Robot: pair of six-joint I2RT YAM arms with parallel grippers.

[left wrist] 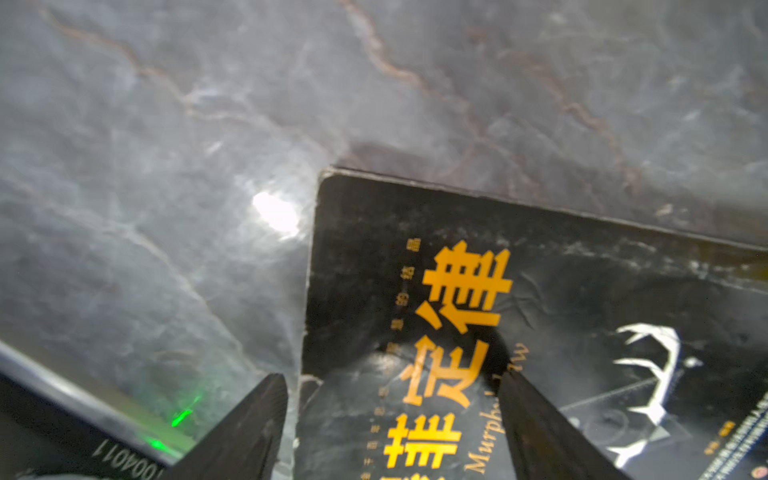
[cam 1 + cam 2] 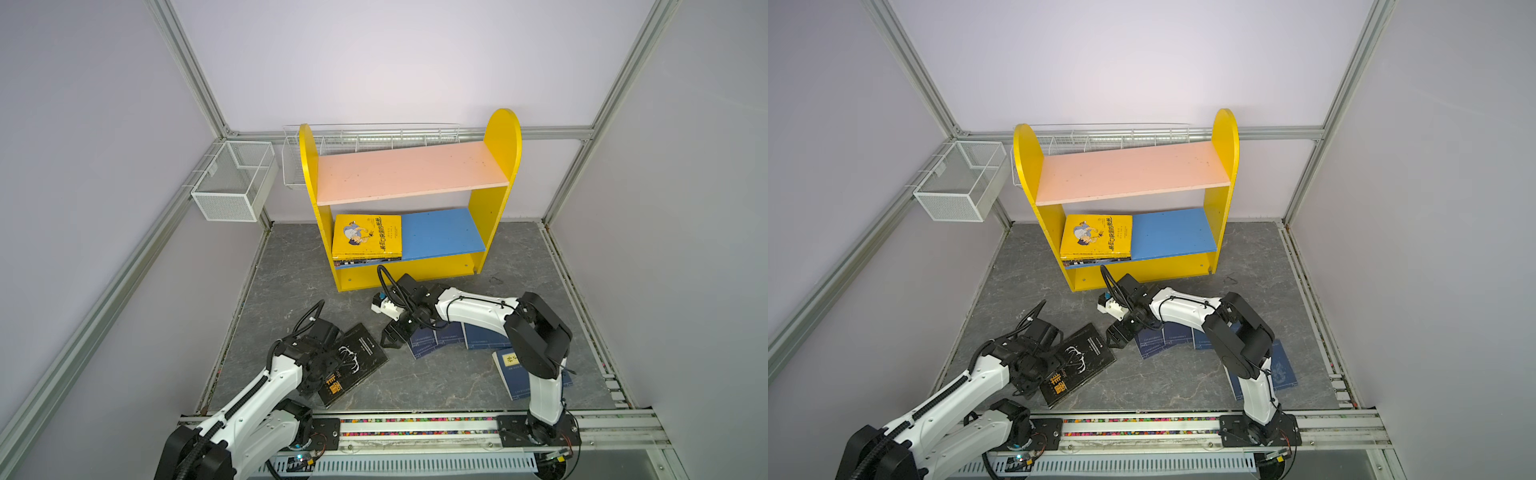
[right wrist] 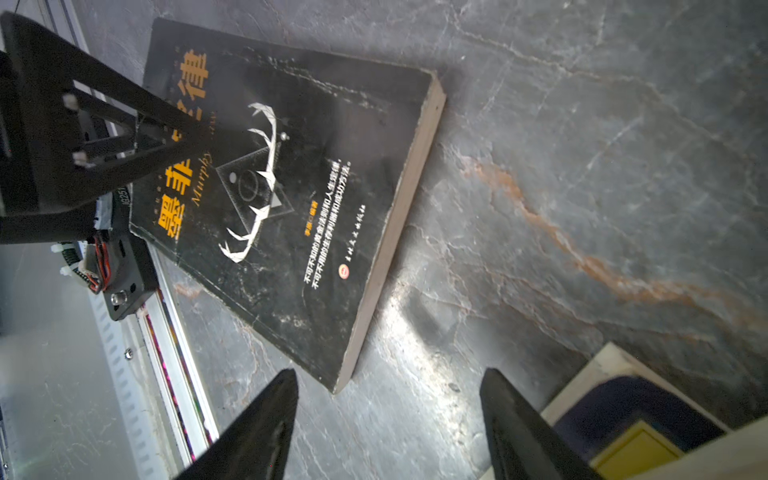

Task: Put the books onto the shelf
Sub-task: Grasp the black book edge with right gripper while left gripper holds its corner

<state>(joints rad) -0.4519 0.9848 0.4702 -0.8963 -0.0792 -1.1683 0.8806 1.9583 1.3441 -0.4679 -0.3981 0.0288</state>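
My left claw (image 1: 390, 376) wide, straddling black book (image 2: 361, 359) edge; book flat on floor (image 1: 166, 166), lower left in both top views. My right claw (image 3: 389, 372) wide, empty, lower centre, between black book and navy books (image 2: 484, 337). Shelf (image 2: 503, 141) centre; yellow book (image 2: 368, 235) tops stack at left of its blue board (image 2: 444, 232).

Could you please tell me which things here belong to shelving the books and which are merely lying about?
Belong to the job:
black antler-cover paperback
fanned navy paperbacks
navy paperback with yellow label
yellow cartoon book on the blue lower board
yellow-sided two-tier shelf

Just lying about:
white wire mesh box basket
long white wire rack behind the shelf
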